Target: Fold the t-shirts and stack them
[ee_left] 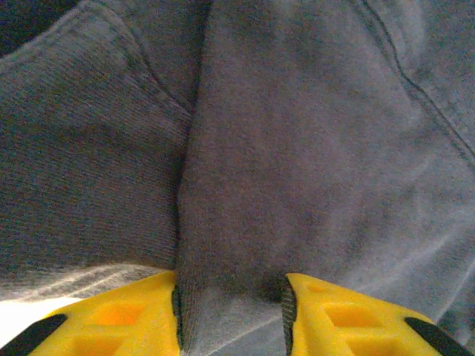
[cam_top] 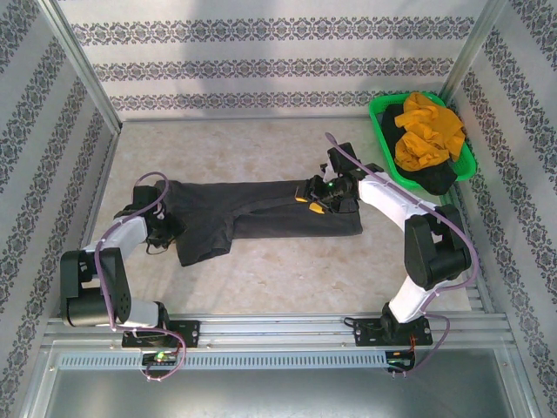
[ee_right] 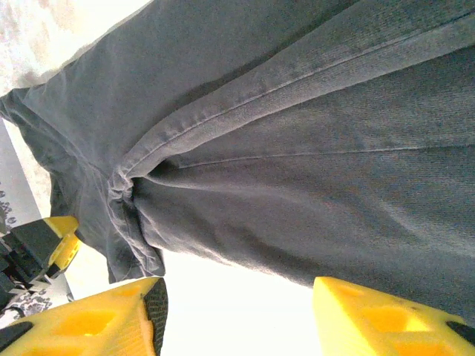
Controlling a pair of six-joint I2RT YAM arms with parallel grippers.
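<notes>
1. The charcoal t-shirt [cam_top: 261,213] is a plain dark grey. Up close its knit looks faded, almost purplish.
2. The mustard t-shirt [cam_top: 426,131] is a warm orange-yellow.
3. The blackish t-shirt [cam_top: 438,178] under it is near black.
4. The basket [cam_top: 380,117] is bright green.
5. The table [cam_top: 261,279] is pale beige with marbled mottling.
6. The walls [cam_top: 261,65] are white, banded with grey floral ornament.
7. The left arm [cam_top: 117,235] and right arm [cam_top: 392,196] are white with black joints. Their cables [cam_top: 108,292] are purple.
8. The left gripper [ee_left: 231,285] and right gripper [ee_right: 237,289] both have yellow fingers with black pads.
</notes>
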